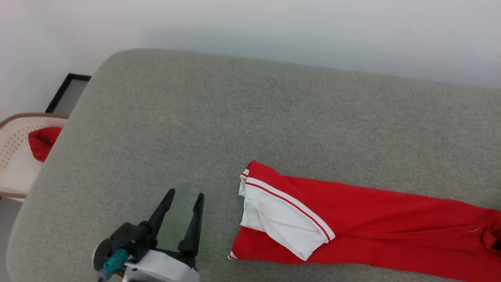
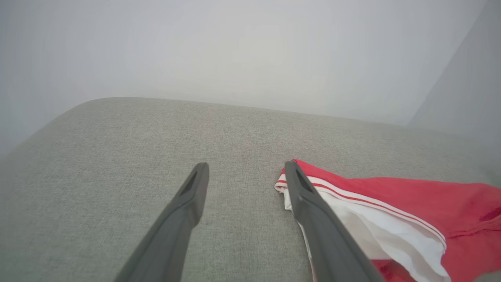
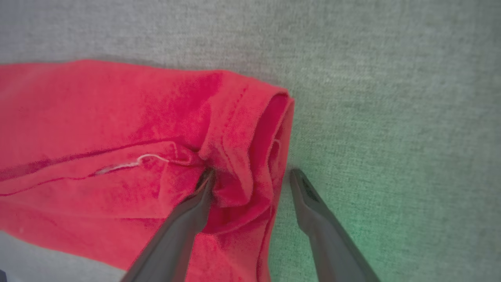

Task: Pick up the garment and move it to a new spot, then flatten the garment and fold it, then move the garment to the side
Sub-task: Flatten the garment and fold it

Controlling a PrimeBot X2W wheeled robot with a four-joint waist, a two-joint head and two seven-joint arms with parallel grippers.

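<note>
The garment (image 1: 372,219) lies folded into a long red strip across the lower right of the grey padded surface (image 1: 235,117), with a white sleeve with striped trim on its left end. My left gripper (image 1: 186,194) stands open just left of that end, empty; in the left wrist view the left gripper (image 2: 246,168) has its right finger (image 2: 313,211) over the garment's (image 2: 391,188) trimmed corner. My right gripper (image 3: 253,174) is open astride the rumpled far end of the garment (image 3: 98,109): one finger on the cloth, the other on bare grey fabric.
A beige perforated chair (image 1: 15,156) off the surface's left edge holds a small plain red cloth (image 1: 43,143). A dark-framed panel (image 1: 68,94) lies on the floor behind it. A white wall runs along the back. The surface's left corners are rounded.
</note>
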